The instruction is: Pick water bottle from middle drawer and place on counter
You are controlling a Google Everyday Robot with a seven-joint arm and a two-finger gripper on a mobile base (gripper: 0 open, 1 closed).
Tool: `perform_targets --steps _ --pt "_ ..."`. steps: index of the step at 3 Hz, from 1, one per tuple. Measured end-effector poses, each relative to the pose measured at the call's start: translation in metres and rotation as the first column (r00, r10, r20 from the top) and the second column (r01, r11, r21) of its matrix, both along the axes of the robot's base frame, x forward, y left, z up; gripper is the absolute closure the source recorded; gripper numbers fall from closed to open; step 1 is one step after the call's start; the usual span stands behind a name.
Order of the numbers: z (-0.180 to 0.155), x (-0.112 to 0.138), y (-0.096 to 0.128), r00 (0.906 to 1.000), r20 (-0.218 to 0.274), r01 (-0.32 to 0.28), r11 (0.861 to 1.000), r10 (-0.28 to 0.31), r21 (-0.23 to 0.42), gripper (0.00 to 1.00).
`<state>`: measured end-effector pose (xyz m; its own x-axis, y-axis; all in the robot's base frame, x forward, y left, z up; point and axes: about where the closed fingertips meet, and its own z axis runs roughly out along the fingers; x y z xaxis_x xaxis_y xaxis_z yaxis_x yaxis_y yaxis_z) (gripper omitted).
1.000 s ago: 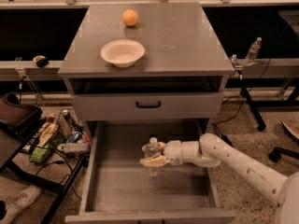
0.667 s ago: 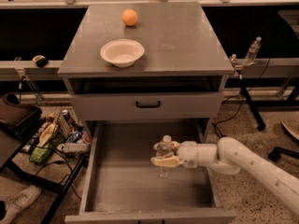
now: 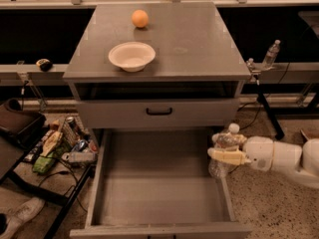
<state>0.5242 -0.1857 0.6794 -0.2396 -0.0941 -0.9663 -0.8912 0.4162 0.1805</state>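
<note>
The water bottle (image 3: 224, 152), clear with a white cap, is upright in my gripper (image 3: 225, 149), whose cream fingers (image 3: 227, 156) are shut around its middle. It hangs over the right wall of the open middle drawer (image 3: 159, 198), whose grey floor is bare. My white arm (image 3: 281, 158) comes in from the right. The counter (image 3: 199, 39) is the grey cabinet top above, well up and left of the bottle.
A white bowl (image 3: 131, 56) and an orange (image 3: 140, 18) sit on the counter's left half. A shut drawer front with a black handle (image 3: 159, 112) is under the counter. Another clear bottle (image 3: 270, 55) stands on a stand at the right. Clutter (image 3: 60, 143) lies on the floor at the left.
My gripper has carried the bottle rightward and up, from the middle of the drawer to its right wall.
</note>
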Motion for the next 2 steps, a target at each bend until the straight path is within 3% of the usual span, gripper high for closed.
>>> perform_targets --steps 1,2 --pt "0.076 0.028 -0.050 0.9987 0.002 0.050 0.998 -0.050 -0.032 1.00" --pt "0.153 0.065 -0.088 0.9951 0.034 0.095 0.992 -0.093 -0.083 1.00"
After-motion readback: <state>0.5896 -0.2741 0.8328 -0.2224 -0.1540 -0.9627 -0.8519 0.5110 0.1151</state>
